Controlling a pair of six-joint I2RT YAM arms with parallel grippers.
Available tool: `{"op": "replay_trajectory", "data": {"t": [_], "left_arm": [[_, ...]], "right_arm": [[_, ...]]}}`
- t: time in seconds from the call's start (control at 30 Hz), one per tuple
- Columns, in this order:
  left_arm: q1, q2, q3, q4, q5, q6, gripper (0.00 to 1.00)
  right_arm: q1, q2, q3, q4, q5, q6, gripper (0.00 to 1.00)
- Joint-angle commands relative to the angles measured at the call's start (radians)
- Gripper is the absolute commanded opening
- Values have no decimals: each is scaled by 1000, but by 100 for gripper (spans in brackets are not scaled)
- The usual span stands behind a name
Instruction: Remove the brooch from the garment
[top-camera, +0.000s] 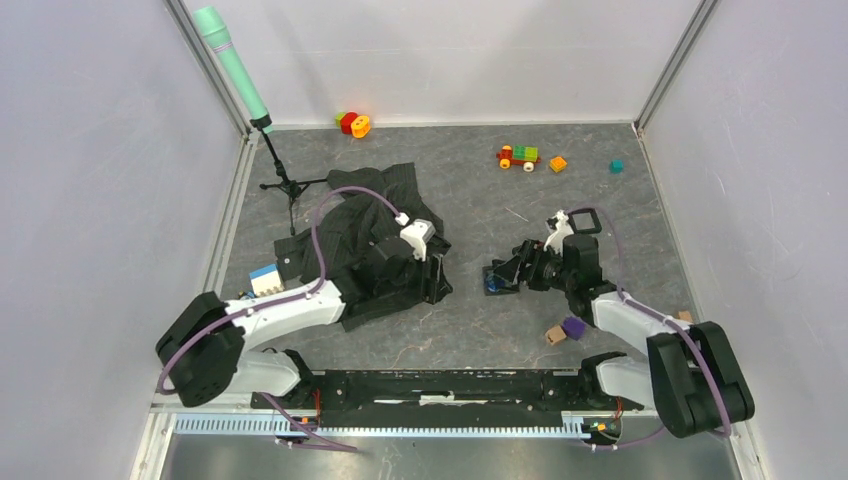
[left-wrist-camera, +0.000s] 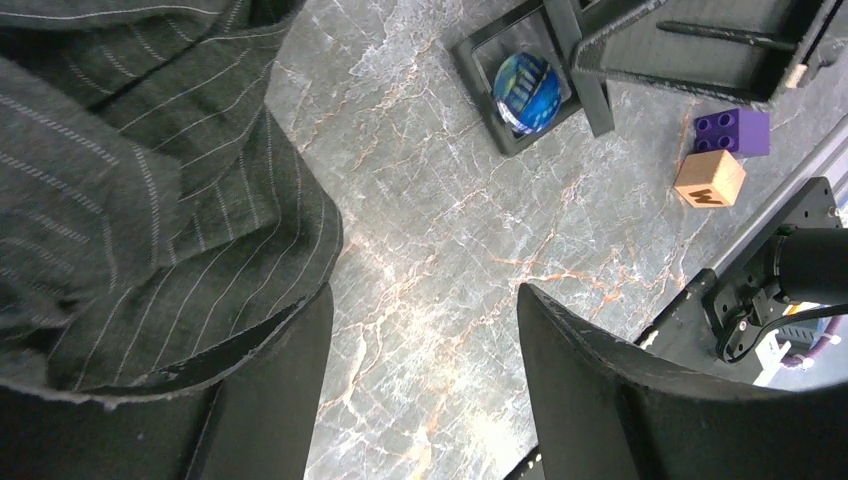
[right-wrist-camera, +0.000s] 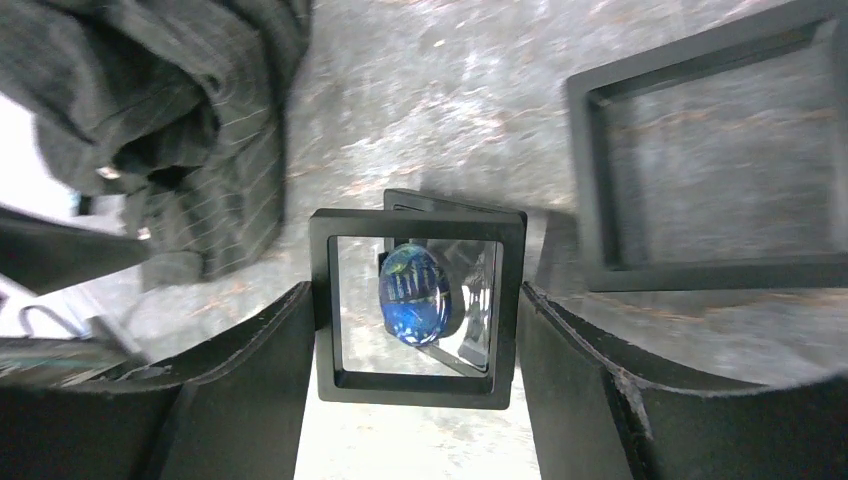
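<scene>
The brooch (top-camera: 492, 284) is a small blue oval mounted inside a black square frame (top-camera: 497, 272) on the table, right of the garment. In the right wrist view the brooch (right-wrist-camera: 415, 295) shows through the frame (right-wrist-camera: 415, 385), and my right gripper (right-wrist-camera: 415, 290) has a finger against each side of the frame. The garment (top-camera: 370, 215) is a dark pinstriped shirt crumpled left of centre. My left gripper (top-camera: 436, 278) is open and empty at the shirt's right edge; one finger (left-wrist-camera: 270, 400) hovers above the shirt's edge. The brooch also shows in the left wrist view (left-wrist-camera: 527, 92).
A second empty black frame (right-wrist-camera: 700, 170) lies beside the held one. A purple brick (top-camera: 573, 326) and a wooden cube (top-camera: 554, 335) lie near the right arm. A toy train (top-camera: 518, 156), an orange block (top-camera: 558, 163), a teal cube (top-camera: 616, 166) and a microphone stand (top-camera: 285, 185) stand farther back.
</scene>
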Motion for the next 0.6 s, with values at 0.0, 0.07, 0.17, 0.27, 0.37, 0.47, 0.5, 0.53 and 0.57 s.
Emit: {"op": "replay_trajectory", "data": {"t": [0.0, 0.07, 0.17, 0.27, 0.37, 0.47, 0.5, 0.53, 0.57], "left_arm": [[6, -90, -16, -95, -97, 20, 74], [18, -100, -14, -128, -148, 16, 75], [40, -123, -12, -169, -193, 16, 75], [55, -170, -20, -193, -238, 11, 76], [82, -200, -1, -248, -285, 11, 77], [133, -215, 24, -307, -314, 17, 79], [151, -224, 26, -311, -315, 21, 79], [169, -230, 27, -311, -316, 23, 80], [180, -234, 28, -307, -316, 27, 80]], "right_arm": [[-3, -48, 112, -335, 203, -224, 61], [-2, -53, 151, -437, 254, -271, 61], [-2, -93, 173, -529, 335, -313, 62], [-2, -127, 171, -583, 399, -339, 63], [-2, -133, 171, -628, 444, -361, 64], [-1, -137, 169, -655, 511, -369, 66], [-2, -141, 170, -661, 535, -371, 68], [-3, -142, 173, -666, 554, -371, 71], [-3, -141, 176, -667, 559, -371, 76]]}}
